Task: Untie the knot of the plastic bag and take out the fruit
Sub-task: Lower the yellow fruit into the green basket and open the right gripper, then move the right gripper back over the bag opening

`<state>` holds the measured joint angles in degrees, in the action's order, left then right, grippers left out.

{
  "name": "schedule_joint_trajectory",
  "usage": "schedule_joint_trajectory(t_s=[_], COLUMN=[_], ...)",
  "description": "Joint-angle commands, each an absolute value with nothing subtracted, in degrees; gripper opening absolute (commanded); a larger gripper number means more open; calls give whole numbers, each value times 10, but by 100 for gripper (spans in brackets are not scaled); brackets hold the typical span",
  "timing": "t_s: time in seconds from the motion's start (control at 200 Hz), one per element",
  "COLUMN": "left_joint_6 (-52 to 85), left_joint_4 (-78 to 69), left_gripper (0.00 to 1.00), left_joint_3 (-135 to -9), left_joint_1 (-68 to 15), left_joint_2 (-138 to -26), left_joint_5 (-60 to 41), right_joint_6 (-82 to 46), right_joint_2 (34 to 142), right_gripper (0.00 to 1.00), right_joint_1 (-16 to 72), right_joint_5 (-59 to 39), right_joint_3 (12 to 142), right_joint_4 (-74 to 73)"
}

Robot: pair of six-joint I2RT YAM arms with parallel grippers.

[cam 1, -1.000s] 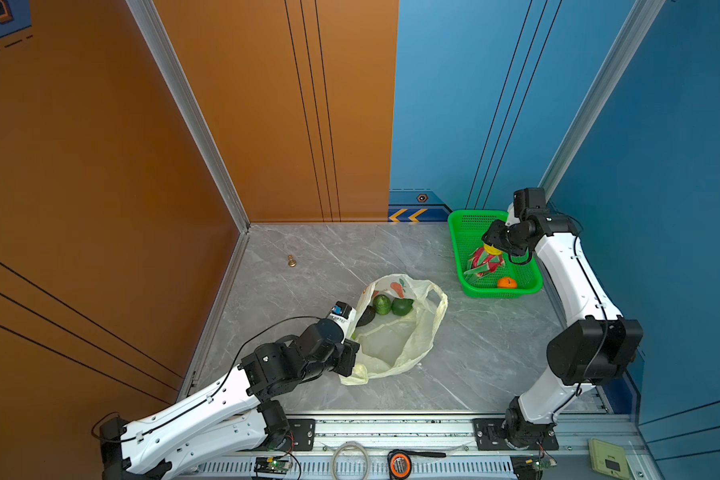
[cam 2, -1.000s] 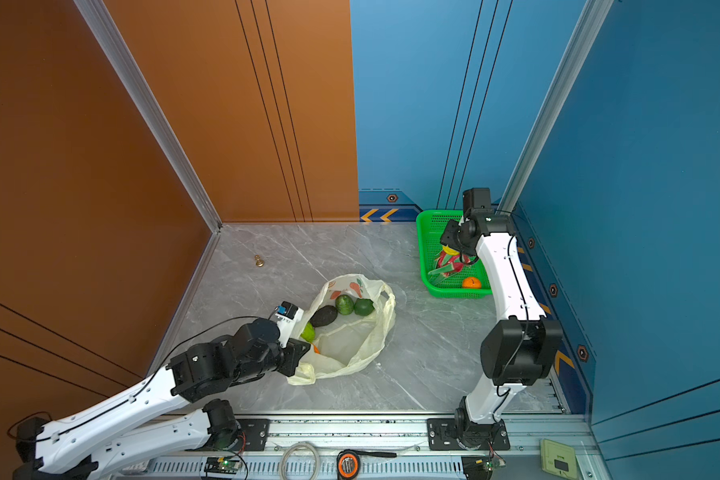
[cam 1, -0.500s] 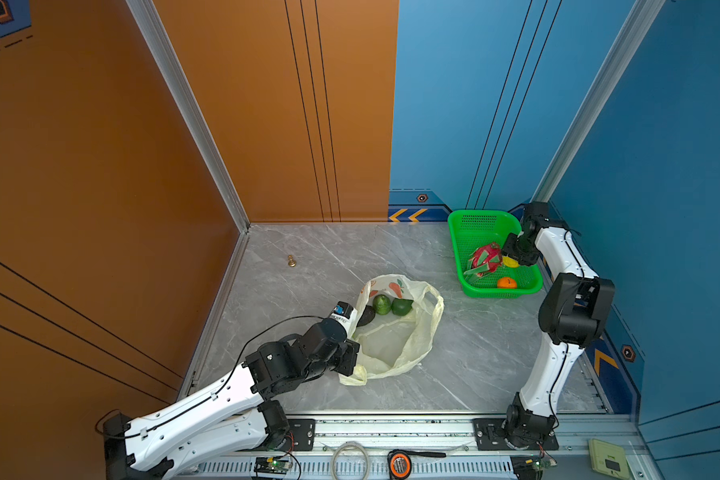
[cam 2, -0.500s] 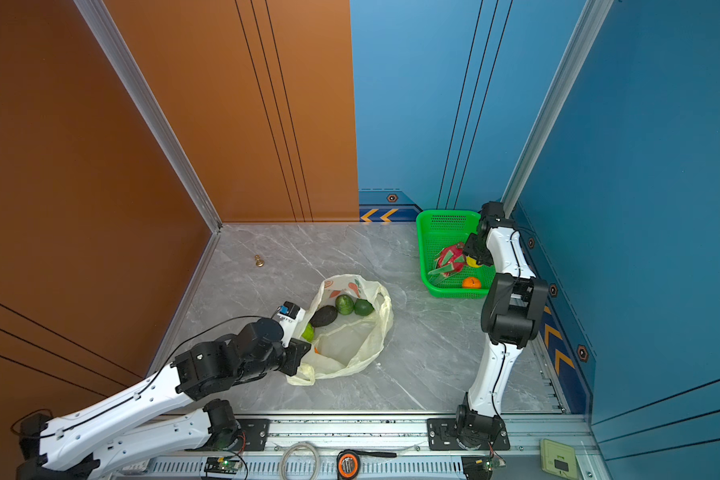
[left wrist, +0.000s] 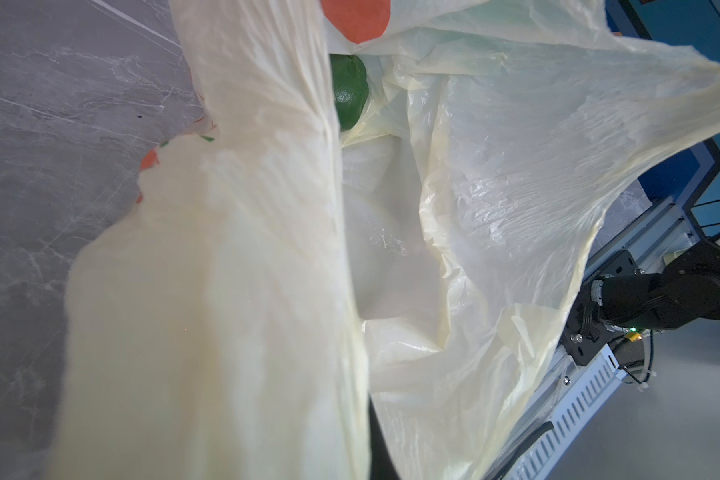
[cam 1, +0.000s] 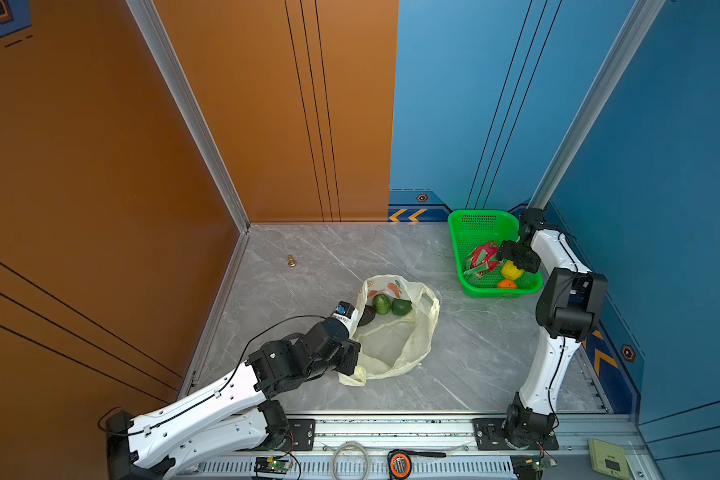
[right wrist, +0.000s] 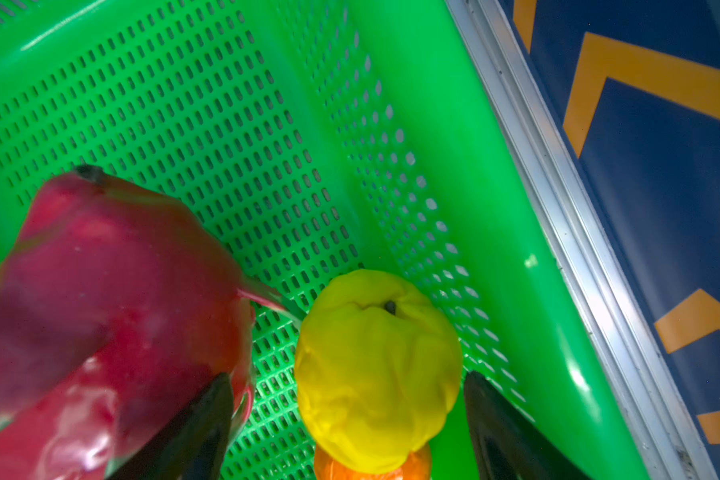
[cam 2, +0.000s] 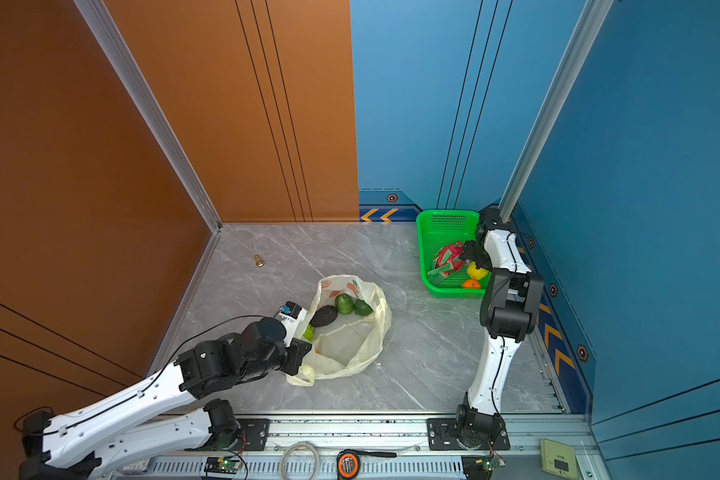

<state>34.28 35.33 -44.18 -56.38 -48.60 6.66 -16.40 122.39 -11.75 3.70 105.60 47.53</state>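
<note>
The plastic bag [cam 1: 408, 345] [cam 2: 350, 345] lies on the floor with its mouth wide open; no knot shows. My left gripper [cam 1: 352, 359] [left wrist: 375, 457] is shut on the bag's near left edge [left wrist: 225, 291]. Inside the bag rest two green fruits [cam 1: 381, 303] [cam 2: 363, 308] and a dark avocado [cam 2: 324, 316]. My right gripper [cam 1: 512, 264] [right wrist: 348, 376] stands open in the green basket [cam 1: 479, 216] [right wrist: 267, 124]. A yellow lemon [right wrist: 375, 365] lies between its fingers, touching neither. Beside it lie the dragon fruit [cam 1: 484, 257] [right wrist: 100, 291] and the orange [cam 1: 506, 284].
A small brass pawn [cam 1: 292, 261] stands on the floor at the far left. Walls close in at the left, back and right; the basket sits in the far right corner. A tape measure [cam 1: 399, 463] and a cable coil [cam 1: 350, 459] lie on the front rail.
My right gripper has come down into the basket and opened, letting the lemon go beside the dragon fruit. The left arm and the bag have hardly moved.
</note>
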Motion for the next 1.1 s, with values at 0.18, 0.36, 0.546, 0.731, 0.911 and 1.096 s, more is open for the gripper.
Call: schedule_joint_trajectory(t_s=[0.18,0.36,0.546,0.731,0.911,1.096], left_joint_6=[336,330,325,318,312,309], left_joint_4=[352,352,353,358,358,358], left_gripper=[0,0,0,0,0,0], left_joint_3=[-459,-459,-455,-454,-454,-452], left_joint_1=[-569,-569,-569,-569,-569,-568], left_joint_2=[-476,-466,-452,-448,-449,-448], left_joint_5=[80,78,77,75,68,61], right_joint_6=[-160,-168,-173,-190,-248,-300], right_joint_2=[1142,1072,986,891,823,817], right_gripper=[100,100,100,100,100,100], right_joint_1=[-115,-103,-61,57,204,345], right_joint_5=[28,18,-26,-37,-28,-3], right_joint_3=[1013,977,962,952,958,1003], right_joint_4=[494,505,556,607,614,620])
